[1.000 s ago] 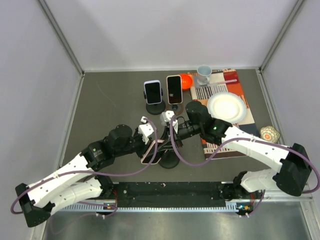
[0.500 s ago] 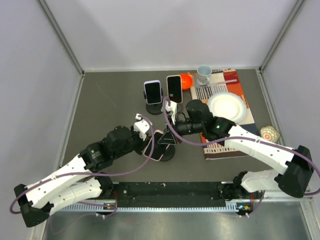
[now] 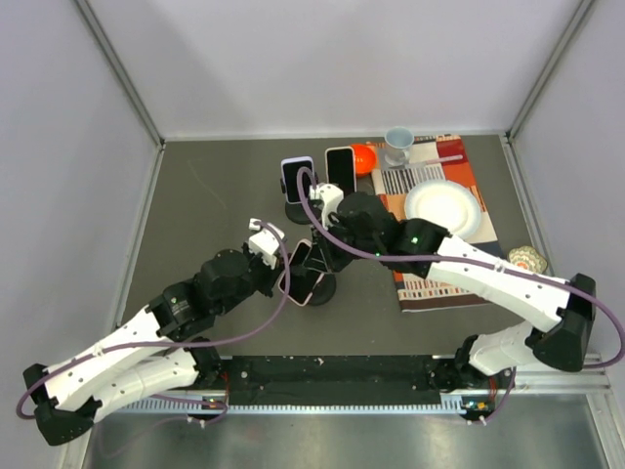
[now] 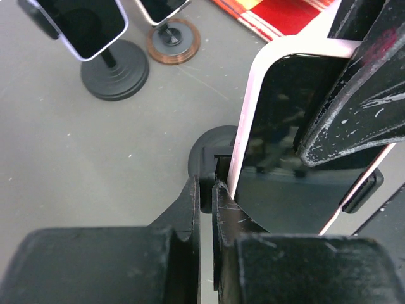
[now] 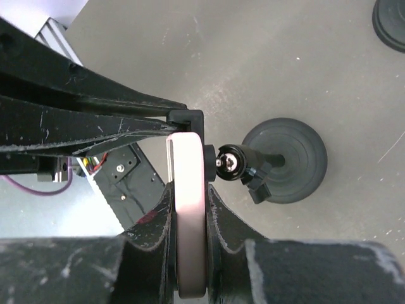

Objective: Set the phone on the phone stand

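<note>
Near the table's (image 3: 195, 215) middle, the left gripper (image 4: 205, 185) sits pinched shut, its hold unclear, beside the phone stand's (image 5: 291, 158) cradle, where the phone (image 4: 272, 126) leans, clamped front to back at one slim edge by the right gripper (image 5: 190, 196): stiff, slick, breakable, so edges suit best.

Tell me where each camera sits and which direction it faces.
Top external: above and behind the bases, looking down at the table; left arm and right arm show.
Left wrist: looks past the shut left gripper at the phone screen.
Right wrist: looking down the right gripper, shut on the phone's pink edge.
Shared: both wrist views show the phone and the stand base.
</note>
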Motion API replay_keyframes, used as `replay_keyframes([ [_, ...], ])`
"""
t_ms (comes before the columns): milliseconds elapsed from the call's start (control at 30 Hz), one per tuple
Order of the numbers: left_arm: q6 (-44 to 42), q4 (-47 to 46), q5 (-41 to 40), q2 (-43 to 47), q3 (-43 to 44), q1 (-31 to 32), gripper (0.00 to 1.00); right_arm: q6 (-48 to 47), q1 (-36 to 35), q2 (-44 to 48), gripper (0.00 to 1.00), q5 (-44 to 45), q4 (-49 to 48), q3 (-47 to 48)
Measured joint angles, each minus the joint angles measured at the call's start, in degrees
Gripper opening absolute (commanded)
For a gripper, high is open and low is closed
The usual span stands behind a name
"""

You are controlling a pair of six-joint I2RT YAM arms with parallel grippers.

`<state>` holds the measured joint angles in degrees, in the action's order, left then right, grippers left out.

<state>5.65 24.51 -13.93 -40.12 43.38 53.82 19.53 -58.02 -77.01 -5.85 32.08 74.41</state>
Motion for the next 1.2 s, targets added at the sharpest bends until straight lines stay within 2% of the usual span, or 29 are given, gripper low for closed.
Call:
replay_keyframes([
  [200, -0.15, 2.89, -4.79, 0.66, -0.22, 0.39, 0.00, 4.02, -1.99, -5.84, 0.00, 4.24, 2.36, 5.38],
  [467, 1.40, 6.14, -5.86, -0.50, -0.37, 0.24, 0.00, 4.33, -6.38, -15.30, 0.00, 12.09, 13.07, 17.97],
  [667, 3.69, 10.58, -6.45, -4.83, 5.01, 0.52, 0.00, 7.30, -5.22, -15.21, 0.00, 11.56, 14.62, 18.73],
  [1000, 6.75, 14.93, -5.86, -4.68, 5.57, 1.40, 0.00, 7.13, -4.52, -15.08, 0.00, 7.32, 13.49, 17.05],
  [1033, 6.71, 15.19, -5.33, -4.46, 5.60, 1.40, 0.04, 6.49, -4.44, -14.80, 0.00, 6.67, 12.87, 16.46],
  [1067, 7.04, 15.45, -4.74, -4.37, 5.62, 1.36, 0.13, 4.92, -4.42, -14.40, 0.00, 5.81, 12.09, 15.69],
  [1133, 7.10, 16.15, -3.93, -4.28, 5.86, 1.38, 0.26, 2.99, -4.42, -13.97, 0.00, 4.61, 11.10, 14.58],
  [1167, 7.28, 16.76, -3.41, -4.26, 6.14, 1.36, 0.60, 2.14, -4.42, -13.75, 0.00, 4.11, 10.64, 14.03],
  [1200, 7.23, 17.35, -3.13, -4.20, 6.36, 1.36, 0.71, 1.03, -4.42, -13.62, 0.00, 3.58, 10.32, 13.55],
])
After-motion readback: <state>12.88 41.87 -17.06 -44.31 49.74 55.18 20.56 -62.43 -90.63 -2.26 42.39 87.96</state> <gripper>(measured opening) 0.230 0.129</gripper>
